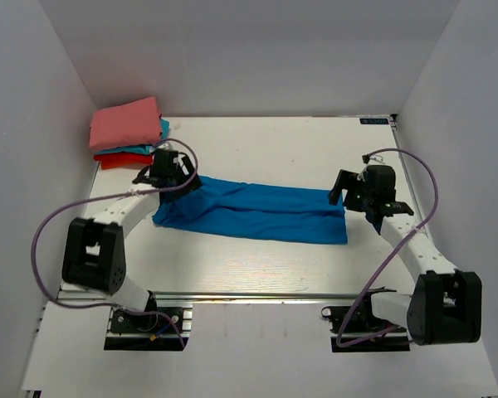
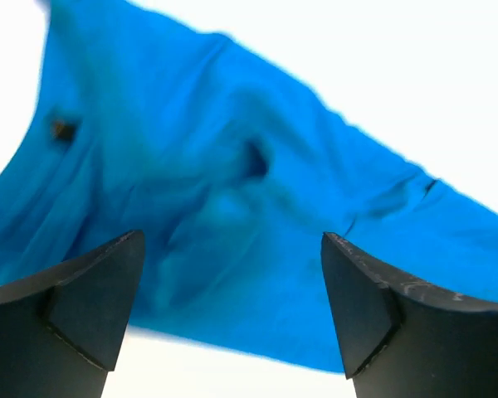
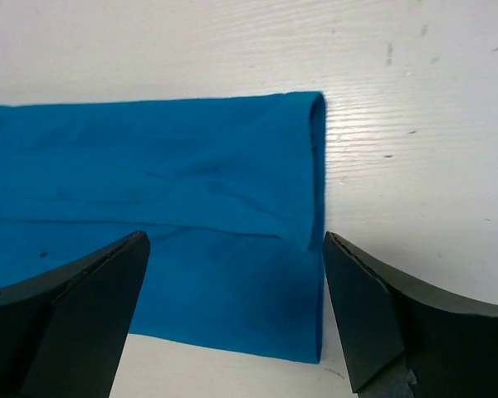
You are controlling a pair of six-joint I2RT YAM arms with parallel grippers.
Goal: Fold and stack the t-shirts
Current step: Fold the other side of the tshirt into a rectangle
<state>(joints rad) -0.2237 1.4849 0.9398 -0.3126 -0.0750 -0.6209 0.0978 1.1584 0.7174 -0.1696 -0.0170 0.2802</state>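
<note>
- Back-left of tabletop (image 1: 274,274): folded pile (image 1: 126,133), salmon-pink on top, teal & red under, just behind left hand (image 1: 176,181). Risk: knocked askew or pulled apart by a backward wrist swing w/ cloth in tow
- Left hand: spread wide, nothing gripped, poised over rumpled left end of blue tee (image 1: 257,213). Bunched & creased there, so prone to pinching only a top ridge or one layer → lopsided lift, skewed fold line
- Left wrist view blurred; cannot tell whether fingers (image 2: 83,290) touching cloth or just above. Closing too high = empty grab
- Blue tee: lying as long band across mid tabletop, left end near pile, right end by right hand (image 1: 346,192). Looks already folded lengthwise, judging by doubled edge at right. Prob. next: end-to-end fold; w/ only one end held cleanly, twisting of band or sliding apart of layers
- Right hand: wide open too, empty, hovering over neat right end of tee. Sitting v. close to that end's edge, so risk of closing half on bare tabletop or catching upper ply alone
- Both together: mismatch in height or timing btw hands → sag in middle, drag along tabletop, wrinkles carried into stack; sloppy placement on pile → crooked or toppled stack
</note>
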